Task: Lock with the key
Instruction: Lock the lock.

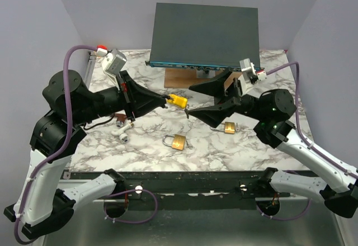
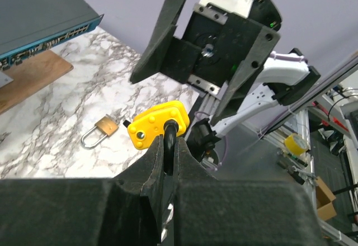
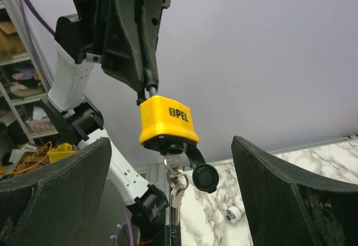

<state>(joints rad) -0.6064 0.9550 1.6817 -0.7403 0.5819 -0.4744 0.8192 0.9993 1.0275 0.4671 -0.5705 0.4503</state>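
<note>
My left gripper (image 1: 166,99) is shut on the black shackle of a yellow padlock (image 1: 178,100) and holds it in the air above the table's middle. In the left wrist view the yellow padlock (image 2: 158,124) sits just past my shut fingertips (image 2: 166,141). In the right wrist view the yellow padlock (image 3: 166,121) hangs from the left gripper, with a key (image 3: 174,166) in its keyhole, spare keys dangling below, and a black dust cap (image 3: 205,176) swung aside. My right gripper (image 1: 215,98) is open, its fingers (image 3: 285,190) wide on either side of the padlock, not touching it.
Two brass padlocks lie on the marble table (image 1: 268,78): one at the middle front (image 1: 175,141), one under the right arm (image 1: 229,127). A small white cylinder (image 1: 122,133) lies at the left. A dark network switch (image 1: 205,34) on a wooden block (image 1: 184,78) stands at the back.
</note>
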